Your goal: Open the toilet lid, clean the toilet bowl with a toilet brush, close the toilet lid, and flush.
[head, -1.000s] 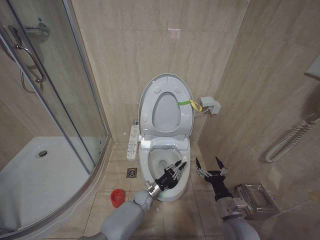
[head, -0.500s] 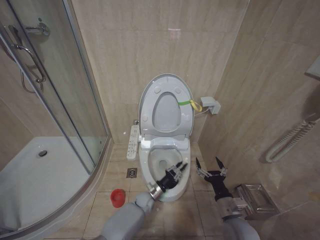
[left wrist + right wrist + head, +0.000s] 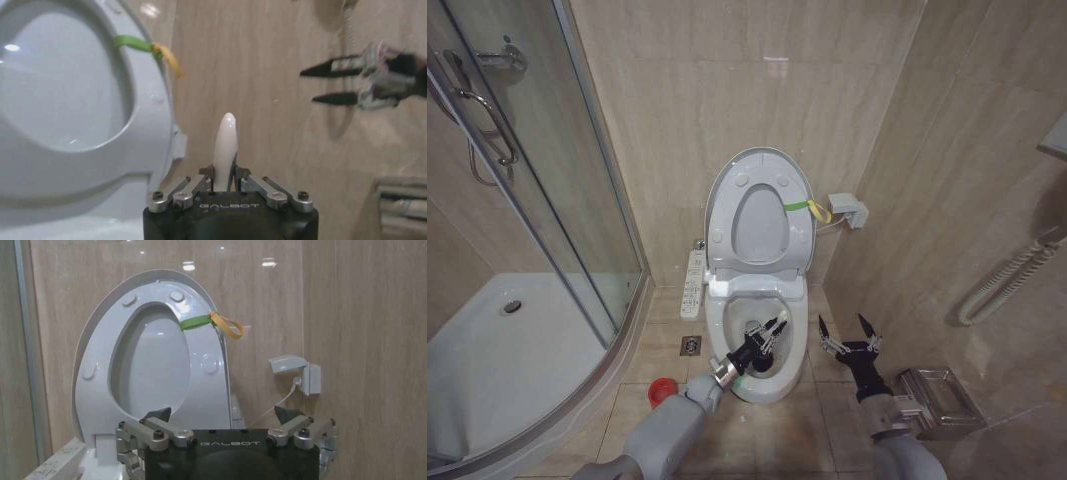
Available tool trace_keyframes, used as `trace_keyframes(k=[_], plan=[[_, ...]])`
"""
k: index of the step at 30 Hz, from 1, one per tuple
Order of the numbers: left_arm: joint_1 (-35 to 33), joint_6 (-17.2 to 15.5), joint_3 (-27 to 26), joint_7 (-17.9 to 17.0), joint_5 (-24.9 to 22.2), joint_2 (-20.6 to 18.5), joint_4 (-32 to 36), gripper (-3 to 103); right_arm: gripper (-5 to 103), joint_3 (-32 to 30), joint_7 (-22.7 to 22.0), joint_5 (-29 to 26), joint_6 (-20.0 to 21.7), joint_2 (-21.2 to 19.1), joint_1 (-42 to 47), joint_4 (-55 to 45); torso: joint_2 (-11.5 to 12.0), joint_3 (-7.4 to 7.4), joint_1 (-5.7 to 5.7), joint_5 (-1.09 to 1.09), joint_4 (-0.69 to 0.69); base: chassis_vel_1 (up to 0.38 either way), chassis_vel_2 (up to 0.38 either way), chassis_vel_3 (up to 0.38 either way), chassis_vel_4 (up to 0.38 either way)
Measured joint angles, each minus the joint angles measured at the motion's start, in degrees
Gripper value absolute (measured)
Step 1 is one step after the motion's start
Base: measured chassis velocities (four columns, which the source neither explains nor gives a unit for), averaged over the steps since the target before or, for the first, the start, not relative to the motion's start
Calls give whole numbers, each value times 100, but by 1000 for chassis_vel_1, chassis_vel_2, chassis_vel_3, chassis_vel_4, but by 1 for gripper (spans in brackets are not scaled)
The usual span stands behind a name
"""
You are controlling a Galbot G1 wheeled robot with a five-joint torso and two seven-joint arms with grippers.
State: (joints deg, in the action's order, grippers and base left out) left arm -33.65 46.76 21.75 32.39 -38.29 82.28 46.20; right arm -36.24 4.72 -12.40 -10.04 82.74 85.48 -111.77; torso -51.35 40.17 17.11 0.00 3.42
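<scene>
- White glossy plastic, the toilet lid stands upright against the far tiled wall, its long oval axis vertical, with the seat ring raised against it and a yellow-green strap looped on its right edge.
- Below it the toilet bowl lies open, a smooth white ceramic oval whose long axis runs from near to far; a narrow white button panel sits by its left side.
- Left claw reaches over the bowl from the near left, clenched on the toilet brush.
- In the left wrist view the brush's slim, pale, rounded handle juts straight out between the fingers; the dark head seems to dip into the bowl, though that end is hard to make out.
- Small round red holder stands on the floor tiles, near and left of the bowl.
- Right claw hangs to the right of the bowl, apart from it, its dark pointed fingers spread wide and gripping nothing.
</scene>
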Motion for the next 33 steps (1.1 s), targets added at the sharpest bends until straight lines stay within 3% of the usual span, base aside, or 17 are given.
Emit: trace_keyframes(k=[9, 19, 24, 26, 33], plan=[[-14, 7, 241, 228, -240, 215, 330, 19, 100, 0, 0, 0, 0, 0, 0, 0, 0, 0, 0, 0, 2, 0, 0, 0, 0], [141, 23, 22, 787, -235, 164, -611, 19, 100, 0, 0, 0, 0, 0, 0, 0, 0, -1, -1, -1, 1, 0, 0, 0, 0], [162, 17, -40, 811, -209, 58, -494, 19, 100, 0, 0, 0, 0, 0, 0, 0, 0, 0, -1, 0, 0, 0, 0, 0, 0], [118, 12, -43, 742, -208, 16, -160, 19, 100, 0, 0, 0, 0, 0, 0, 0, 0, 0, -1, 0, 0, 0, 0, 0, 0], [-4, 13, 119, 552, -201, 123, 289, 19, 100, 0, 0, 0, 0, 0, 0, 0, -1, 0, -1, 0, 2, 0, 0, 0, 0]])
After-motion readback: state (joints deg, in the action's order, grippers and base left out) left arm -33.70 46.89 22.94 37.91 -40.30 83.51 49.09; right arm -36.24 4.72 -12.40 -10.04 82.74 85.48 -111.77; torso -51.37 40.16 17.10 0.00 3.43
